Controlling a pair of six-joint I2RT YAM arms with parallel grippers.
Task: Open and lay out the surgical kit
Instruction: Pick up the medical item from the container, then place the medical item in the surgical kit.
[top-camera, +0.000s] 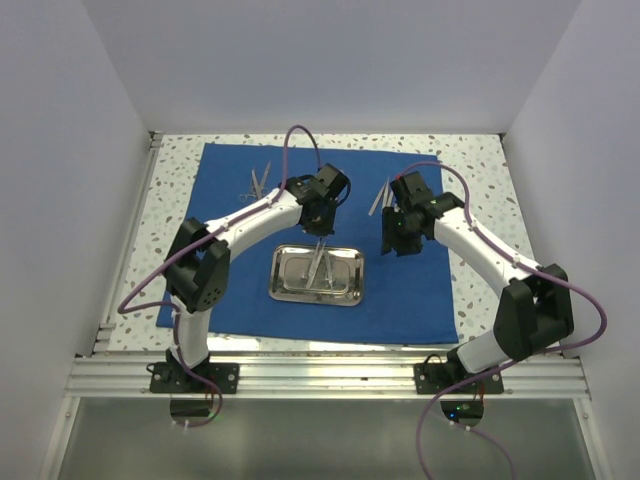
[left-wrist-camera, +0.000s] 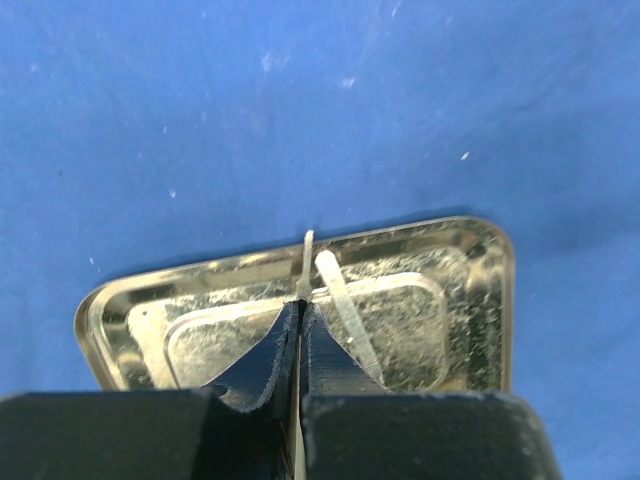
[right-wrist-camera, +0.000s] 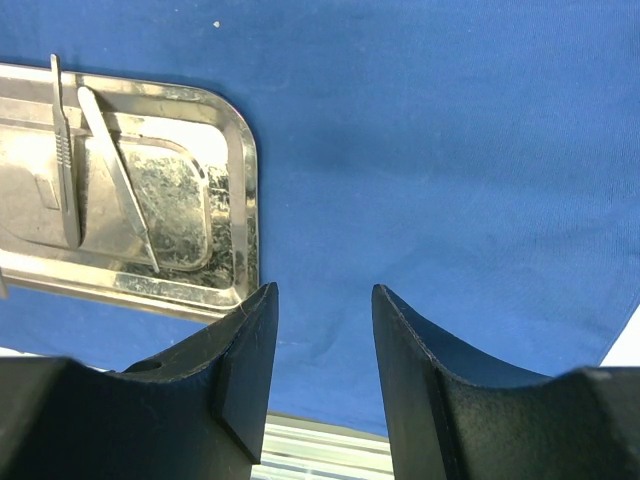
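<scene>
The surgical kit's royal-blue cloth (top-camera: 410, 290) lies spread flat on the table. On its front middle sits the shiny steel tray (top-camera: 290, 290) (left-wrist-camera: 470, 300) (right-wrist-camera: 225, 200). My left gripper (top-camera: 320, 222) (left-wrist-camera: 302, 305) hangs over the tray, shut on a thin metal instrument (left-wrist-camera: 306, 262) whose tip sticks out past the fingertips. Two thin instruments lie loose in the tray. My right gripper (top-camera: 398, 240) (right-wrist-camera: 320, 300) hovers open over bare cloth just right of the tray, with nothing between its fingers.
More thin instruments lie on the cloth at the back left (top-camera: 260, 183) and back right (top-camera: 380, 197). Speckled tabletop (top-camera: 480, 190) borders the cloth. White walls close in both sides, and an aluminium rail (top-camera: 330, 375) runs along the near edge.
</scene>
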